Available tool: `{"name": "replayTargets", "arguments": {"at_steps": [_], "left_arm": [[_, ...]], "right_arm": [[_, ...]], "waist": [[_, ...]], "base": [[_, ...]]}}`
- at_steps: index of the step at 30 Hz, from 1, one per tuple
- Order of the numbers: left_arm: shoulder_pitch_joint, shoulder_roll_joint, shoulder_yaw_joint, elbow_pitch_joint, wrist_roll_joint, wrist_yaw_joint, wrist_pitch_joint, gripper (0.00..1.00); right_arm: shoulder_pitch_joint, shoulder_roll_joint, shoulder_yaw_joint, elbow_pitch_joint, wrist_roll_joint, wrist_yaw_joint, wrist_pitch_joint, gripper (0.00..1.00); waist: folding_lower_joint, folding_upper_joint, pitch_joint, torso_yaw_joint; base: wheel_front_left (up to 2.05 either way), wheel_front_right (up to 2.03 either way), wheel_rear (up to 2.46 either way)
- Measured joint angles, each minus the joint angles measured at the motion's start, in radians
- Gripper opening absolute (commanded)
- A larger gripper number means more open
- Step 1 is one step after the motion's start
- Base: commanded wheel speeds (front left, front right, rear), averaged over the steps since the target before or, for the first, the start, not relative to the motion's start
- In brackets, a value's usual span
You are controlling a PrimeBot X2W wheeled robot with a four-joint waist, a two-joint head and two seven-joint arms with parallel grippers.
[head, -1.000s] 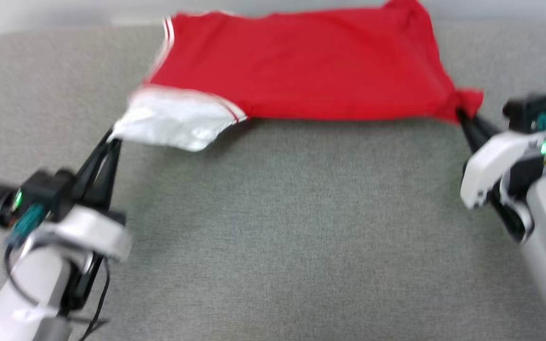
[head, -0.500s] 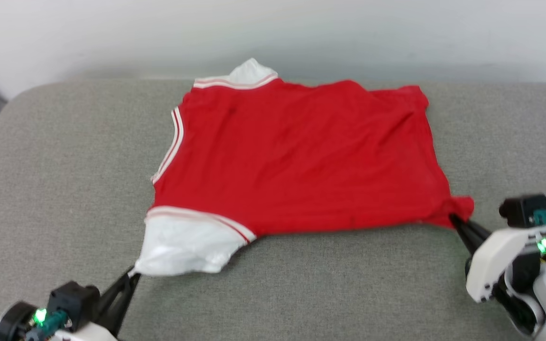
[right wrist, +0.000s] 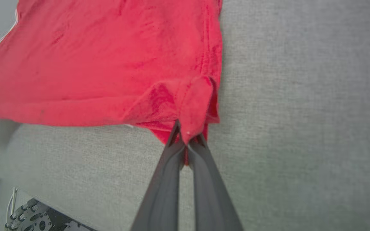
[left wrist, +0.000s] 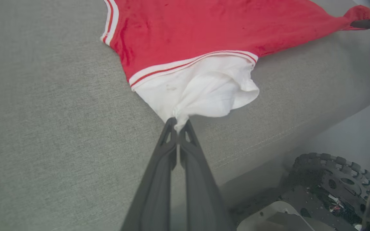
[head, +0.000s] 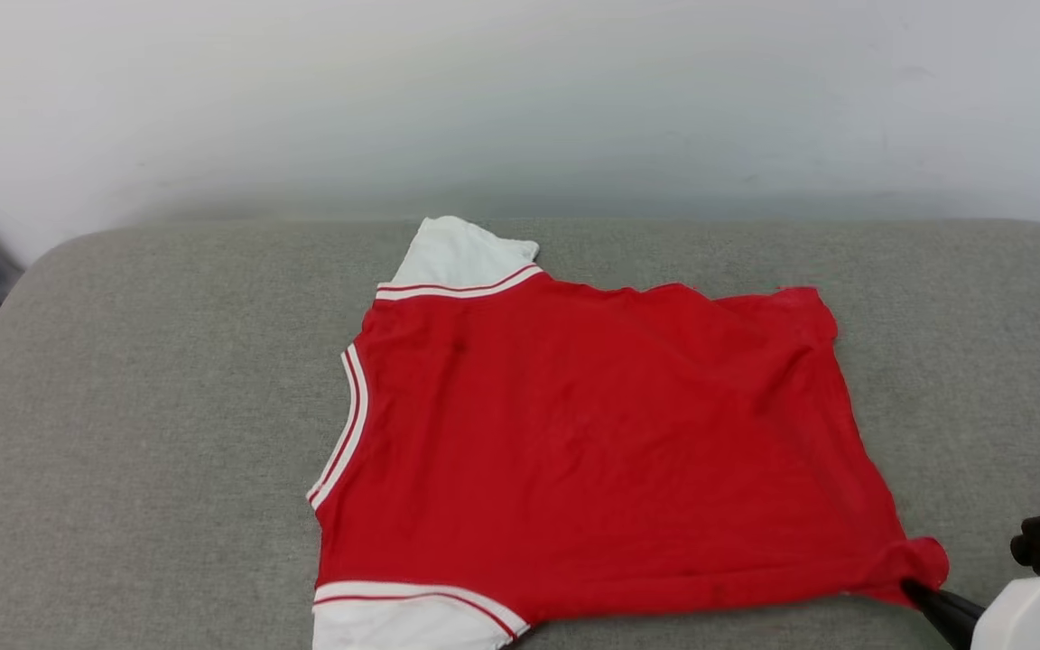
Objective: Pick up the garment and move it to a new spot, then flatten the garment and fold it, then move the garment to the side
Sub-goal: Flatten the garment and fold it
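The garment [head: 592,451], a red T-shirt with white sleeves and striped trim, lies spread nearly flat on the grey cushion [head: 141,406], plain red side up. My left gripper [left wrist: 179,123] is shut on the bunched tip of the near white sleeve [left wrist: 204,89]. My right gripper [right wrist: 187,134] is shut on a folded red hem corner [right wrist: 193,102]; in the head view that gripper [head: 915,591] sits at the shirt's lower right corner. The far white sleeve [head: 461,253] lies flat near the cushion's back edge.
A pale wall [head: 520,99] rises behind the cushion. The cushion's front edge [left wrist: 268,144] drops to the floor, where my wheeled base [left wrist: 329,179] shows below. Bare grey fabric lies left [head: 123,451] and right [head: 980,361] of the shirt.
The head camera has tilted up, so the cushion and wall slid down the view. Both grippers have drawn the shirt toward the near edge, stretching it flatter; both keep their grips.
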Motion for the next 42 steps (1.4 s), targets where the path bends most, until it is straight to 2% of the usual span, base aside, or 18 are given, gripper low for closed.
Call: {"name": "replayTargets", "arguments": {"at_steps": [7, 14, 21, 28, 42], "left_arm": [[0.102, 0.051, -0.016, -0.067, -0.053, -0.003, 0.059, 0.00], [0.085, 0.042, 0.004, -0.085, -0.045, 0.003, 0.019, 0.00], [-0.032, 0.034, 0.057, -0.089, -0.008, 0.004, -0.038, 0.00], [-0.202, 0.009, 0.080, -0.047, 0.026, -0.003, -0.052, 0.00], [-0.493, -0.057, 0.024, 0.215, 0.088, -0.036, -0.002, 0.00]], "right_arm": [[0.131, -0.009, -0.071, -0.122, 0.005, 0.000, 0.108, 0.00], [0.170, 0.025, -0.142, -0.210, 0.001, 0.000, 0.156, 0.00], [0.169, 0.057, -0.197, -0.276, 0.002, 0.000, 0.207, 0.00], [0.083, 0.091, -0.237, -0.297, -0.038, 0.000, 0.254, 0.00], [-0.117, 0.146, -0.240, -0.219, -0.187, 0.000, 0.366, 0.00]], "waist": [[0.0002, 0.0000, -0.015, -0.022], [0.0002, 0.0000, -0.023, -0.034], [0.0002, 0.0000, 0.000, -0.038], [0.0003, 0.0000, 0.064, -0.040], [0.0005, 0.0000, 0.222, -0.042]], "base": [[0.00, 0.00, 0.00], [0.00, 0.00, 0.00], [0.00, 0.00, 0.00], [0.00, 0.00, 0.00], [0.00, 0.00, 0.00]]}}
